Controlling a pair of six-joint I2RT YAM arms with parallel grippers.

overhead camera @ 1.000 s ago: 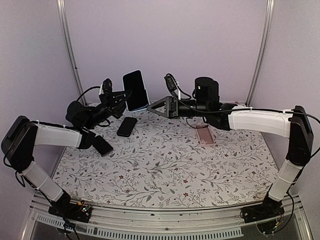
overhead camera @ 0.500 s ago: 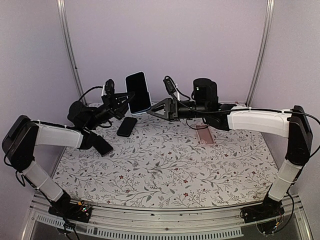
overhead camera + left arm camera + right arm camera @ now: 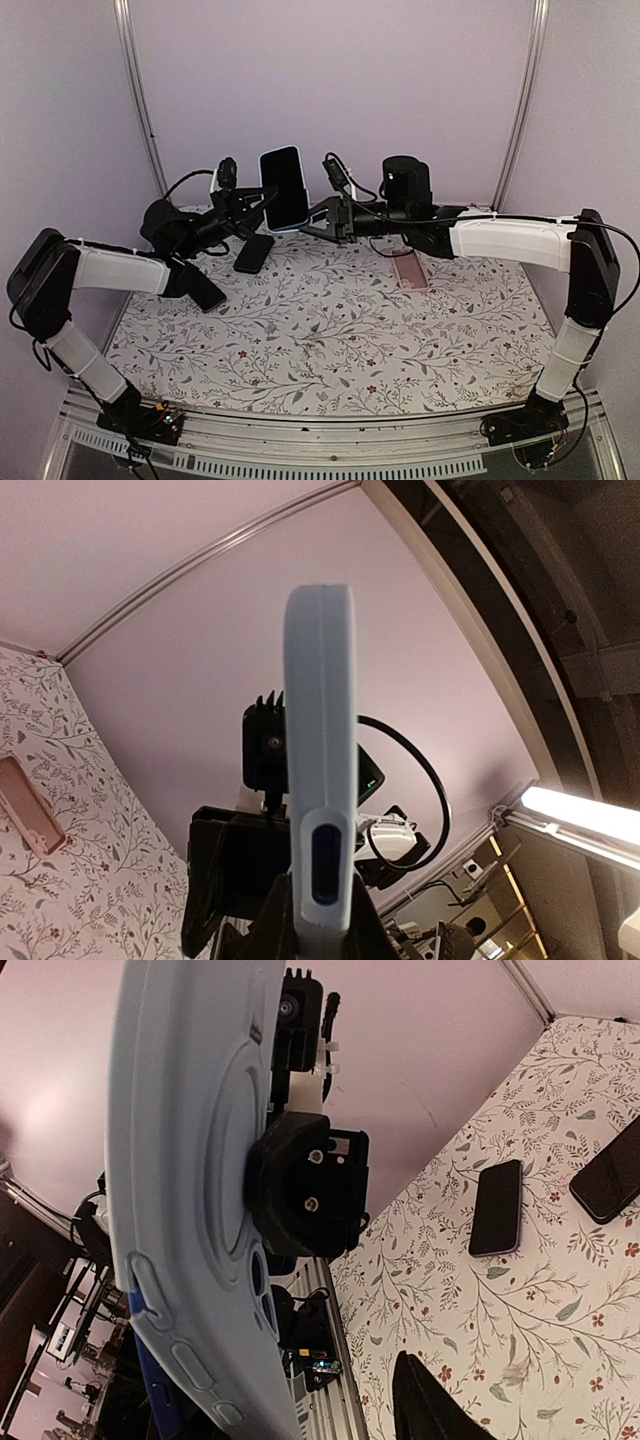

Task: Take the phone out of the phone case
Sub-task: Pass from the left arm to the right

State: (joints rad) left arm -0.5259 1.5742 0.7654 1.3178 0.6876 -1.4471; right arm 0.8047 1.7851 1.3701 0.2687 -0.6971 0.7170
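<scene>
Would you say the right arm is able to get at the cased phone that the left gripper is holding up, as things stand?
Probably yes. The left gripper holds the cased phone upright in the air, and the right gripper sits close beside its edge, jaws open, with the case's lower edge between them.

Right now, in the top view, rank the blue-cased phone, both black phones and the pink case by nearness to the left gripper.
1. Blue-cased phone, in the left gripper.
2. Centre black phone, lying just beneath it.
3. Left black phone, farther down-left.
4. Pink phone case, far right.
</scene>
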